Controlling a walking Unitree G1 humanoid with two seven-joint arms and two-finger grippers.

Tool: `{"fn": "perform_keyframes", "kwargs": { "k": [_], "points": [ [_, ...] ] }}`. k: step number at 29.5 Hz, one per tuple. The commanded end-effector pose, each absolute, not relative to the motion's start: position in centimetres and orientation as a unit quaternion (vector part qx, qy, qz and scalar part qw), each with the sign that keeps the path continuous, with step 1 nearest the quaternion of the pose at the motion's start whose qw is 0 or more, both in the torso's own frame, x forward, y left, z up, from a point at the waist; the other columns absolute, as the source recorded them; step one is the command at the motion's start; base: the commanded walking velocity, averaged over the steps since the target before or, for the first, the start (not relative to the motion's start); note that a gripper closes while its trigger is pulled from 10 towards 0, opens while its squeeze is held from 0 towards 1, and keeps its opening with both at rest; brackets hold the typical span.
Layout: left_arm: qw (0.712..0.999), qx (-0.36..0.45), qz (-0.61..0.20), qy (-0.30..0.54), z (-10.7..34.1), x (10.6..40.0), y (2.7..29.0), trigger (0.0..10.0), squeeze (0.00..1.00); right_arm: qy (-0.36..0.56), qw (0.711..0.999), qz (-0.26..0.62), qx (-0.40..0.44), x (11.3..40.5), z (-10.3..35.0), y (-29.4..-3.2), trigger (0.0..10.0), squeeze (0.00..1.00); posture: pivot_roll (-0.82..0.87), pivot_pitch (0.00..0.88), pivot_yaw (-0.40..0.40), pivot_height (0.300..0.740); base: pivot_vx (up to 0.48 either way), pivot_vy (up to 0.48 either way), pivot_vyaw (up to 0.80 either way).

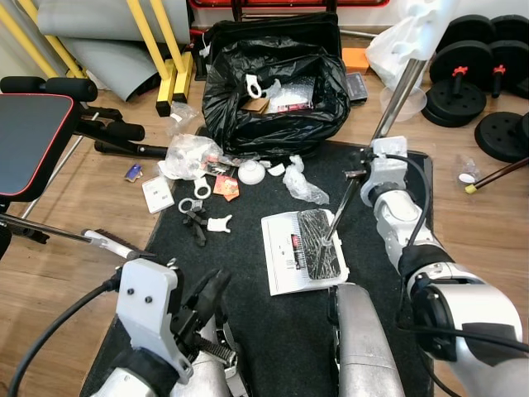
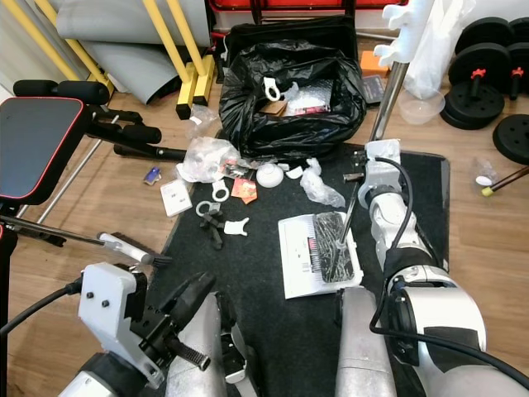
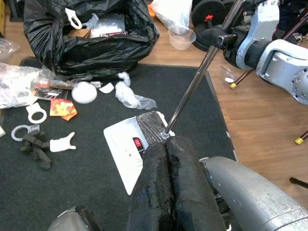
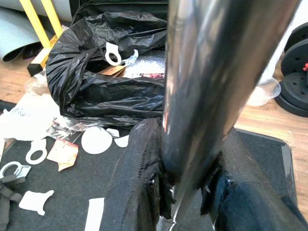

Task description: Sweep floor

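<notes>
Your right pincer [image 4: 187, 192] is clamped around the metal broom handle [image 1: 395, 103]. The broom head [image 1: 318, 242] rests on a white dustpan [image 1: 285, 252] on the black mat [image 1: 281, 331]. Your left pincer [image 3: 173, 185] has its fingers pressed together, empty, above the mat. Litter lies before the black rubbish bag [image 1: 277, 87].

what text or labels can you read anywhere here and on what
No text here can be read.
White dustpan under the broom head: a red and black printed patch, too blurred.
Small white card on the wood floor: print too small.
Red packet on the black mat: markings blurred.
Packaging in the black trash bag: print unreadable.
</notes>
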State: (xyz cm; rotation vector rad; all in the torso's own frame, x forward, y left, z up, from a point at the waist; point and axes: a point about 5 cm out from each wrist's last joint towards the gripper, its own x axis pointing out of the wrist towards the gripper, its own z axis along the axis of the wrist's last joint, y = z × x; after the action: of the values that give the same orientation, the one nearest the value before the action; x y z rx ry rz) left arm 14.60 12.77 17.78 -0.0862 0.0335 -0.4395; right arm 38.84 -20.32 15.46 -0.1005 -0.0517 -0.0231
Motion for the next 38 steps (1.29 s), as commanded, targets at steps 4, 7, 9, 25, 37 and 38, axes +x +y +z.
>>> {"fn": "perform_keyframes", "kwargs": {
  "k": [4, 7, 9, 25, 37, 38],
  "points": [
    [0.986, -0.041, -0.158, 0.021, 16.9, 15.5, 13.4, 10.0, 0.00, -0.029, 0.999, -0.016, -0.013, 38.6, 15.0, -20.3, 0.0, 0.00, 0.01, 0.276, 0.004, 0.576, 0.000, 0.000, 0.00],
    [0.987, -0.045, -0.151, 0.013, 16.7, 16.2, 13.3, 10.0, 0.00, -0.019, 0.997, -0.029, 0.076, 39.0, 15.5, -20.4, 7.5, 0.00, -0.01, 0.244, -0.012, 0.576, 0.000, 0.000, 0.00],
    [0.988, -0.046, -0.150, 0.012, 16.6, 16.4, 13.3, 10.0, 0.00, -0.010, 0.994, -0.037, 0.099, 39.1, 15.5, -20.5, 7.5, 0.00, -0.01, 0.244, -0.012, 0.576, 0.000, 0.000, 0.00],
    [0.988, -0.050, -0.142, -0.010, 15.7, 18.9, 13.2, 10.0, 0.00, -0.072, 0.968, -0.039, 0.238, 39.6, 18.8, -22.8, 10.0, 0.00, -0.08, 0.136, -0.031, 0.591, 0.000, 0.000, 0.00],
    [0.991, -0.050, -0.124, -0.014, 14.3, 21.6, 13.4, 10.0, 0.00, -0.108, 0.972, 0.013, 0.210, 39.9, 20.7, -21.8, 10.0, 0.00, -0.10, 0.003, -0.047, 0.621, 0.000, 0.000, 0.00],
    [0.992, -0.050, -0.118, -0.013, 14.1, 21.8, 13.5, 10.0, 0.00, -0.109, 0.972, 0.015, 0.208, 39.9, 20.9, -21.7, 10.0, 0.00, -0.10, 0.000, -0.048, 0.626, 0.000, 0.000, 0.00]
  ]
}}
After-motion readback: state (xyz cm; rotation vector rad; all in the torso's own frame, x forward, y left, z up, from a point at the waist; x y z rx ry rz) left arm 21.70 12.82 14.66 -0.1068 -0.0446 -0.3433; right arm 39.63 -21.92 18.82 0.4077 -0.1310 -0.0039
